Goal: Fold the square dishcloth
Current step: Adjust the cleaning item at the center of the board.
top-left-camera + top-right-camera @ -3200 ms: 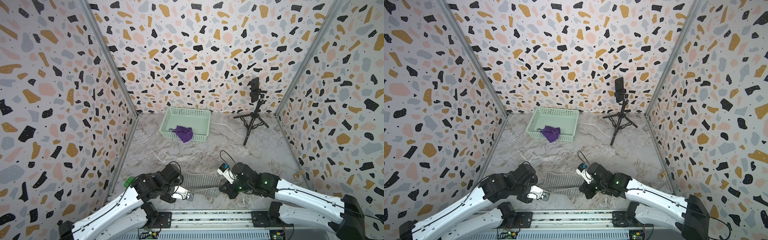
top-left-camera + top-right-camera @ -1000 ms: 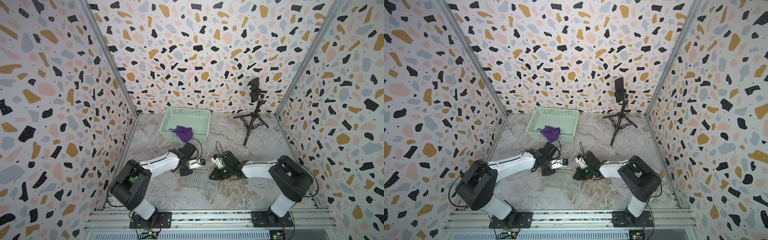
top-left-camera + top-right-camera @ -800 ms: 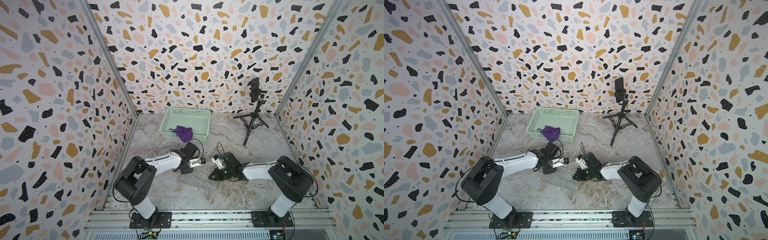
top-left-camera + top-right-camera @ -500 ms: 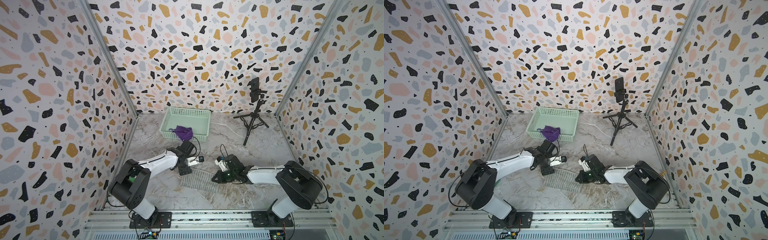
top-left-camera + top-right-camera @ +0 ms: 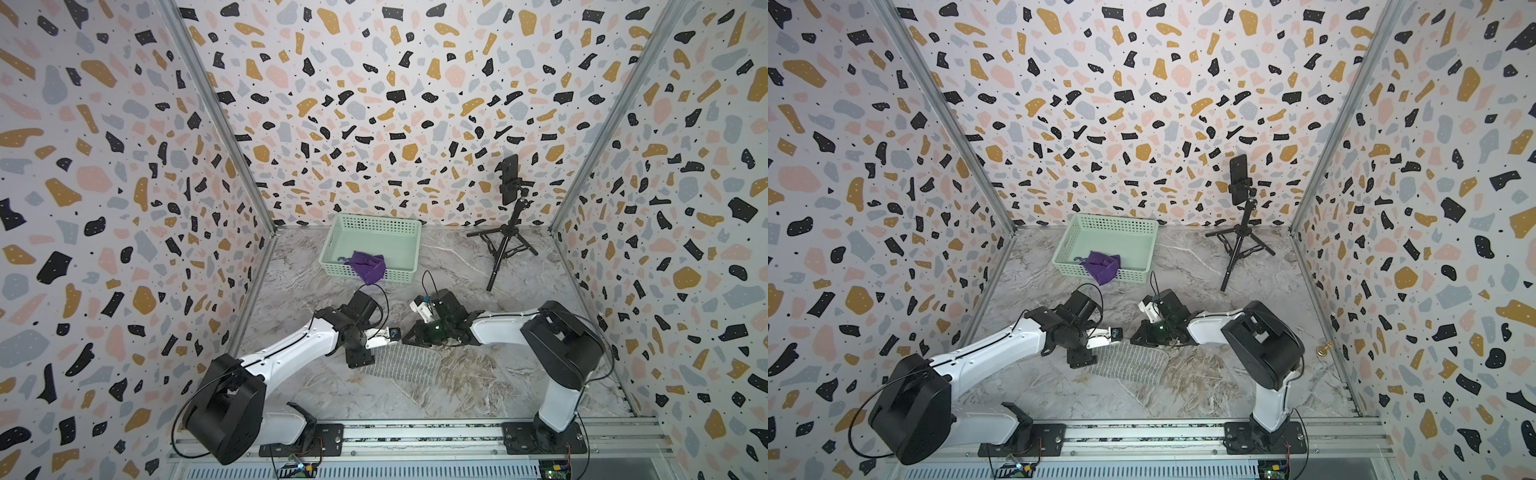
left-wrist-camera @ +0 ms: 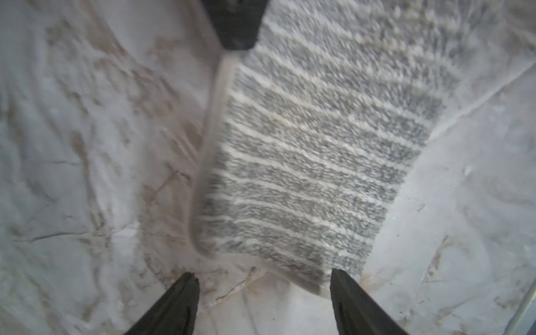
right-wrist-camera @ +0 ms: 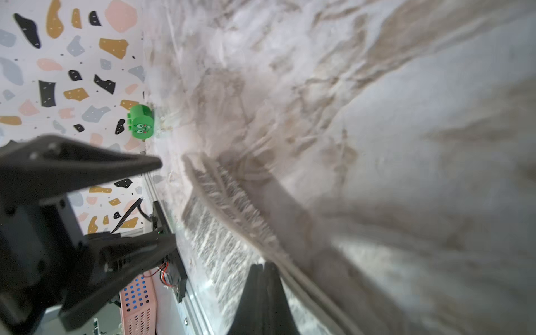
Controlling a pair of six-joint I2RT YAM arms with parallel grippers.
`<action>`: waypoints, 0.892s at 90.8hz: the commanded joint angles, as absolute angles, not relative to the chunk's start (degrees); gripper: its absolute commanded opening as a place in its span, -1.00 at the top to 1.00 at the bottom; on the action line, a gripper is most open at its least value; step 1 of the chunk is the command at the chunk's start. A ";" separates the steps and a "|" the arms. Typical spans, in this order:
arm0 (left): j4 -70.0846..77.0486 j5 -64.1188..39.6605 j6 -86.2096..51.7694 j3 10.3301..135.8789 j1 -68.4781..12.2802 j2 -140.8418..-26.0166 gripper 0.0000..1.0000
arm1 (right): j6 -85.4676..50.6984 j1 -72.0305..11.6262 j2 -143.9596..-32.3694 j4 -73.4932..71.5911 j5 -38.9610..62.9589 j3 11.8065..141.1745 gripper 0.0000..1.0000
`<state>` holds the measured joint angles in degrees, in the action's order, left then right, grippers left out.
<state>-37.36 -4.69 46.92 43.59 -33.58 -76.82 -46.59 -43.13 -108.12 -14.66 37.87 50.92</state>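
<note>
We judge a fold nearly laid: left claw (image 6: 261, 278) open, right claw (image 7: 262, 268) pinching the dishcloth (image 6: 319, 145) edge; release next.

Dishcloth (image 5: 1128, 365) partly lifted off tbl (image 5: 1187, 399).

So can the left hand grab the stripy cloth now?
Probably yes. The left hand is open right at a corner of the cloth, and nothing covers that corner. The right hand pinches the cloth farther along its edge, out of the way.
</note>
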 commanded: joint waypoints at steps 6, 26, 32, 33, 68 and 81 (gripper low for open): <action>-34.09 2.14 48.55 40.18 -34.45 -79.25 -0.48 | -49.46 -43.18 -112.81 -16.41 38.66 52.45 1.00; -26.23 10.44 52.18 38.63 -34.46 -83.60 -0.46 | -47.43 -42.71 -106.43 -12.18 32.21 46.39 1.00; -23.66 12.91 53.02 40.42 -34.51 -86.46 -0.46 | -47.38 -42.71 -103.38 -11.92 30.20 42.90 1.00; -23.03 13.49 53.19 40.69 -34.48 -86.96 -0.46 | -47.42 -42.71 -102.58 -11.94 29.82 42.28 1.00; -7.61 13.33 59.29 54.41 -38.47 -97.15 -0.60 | -47.91 -43.59 -84.62 -8.07 29.58 32.57 1.00; -10.11 9.03 60.20 54.24 -38.03 -89.14 -0.66 | -45.31 -43.35 -85.72 -4.06 31.30 39.08 1.00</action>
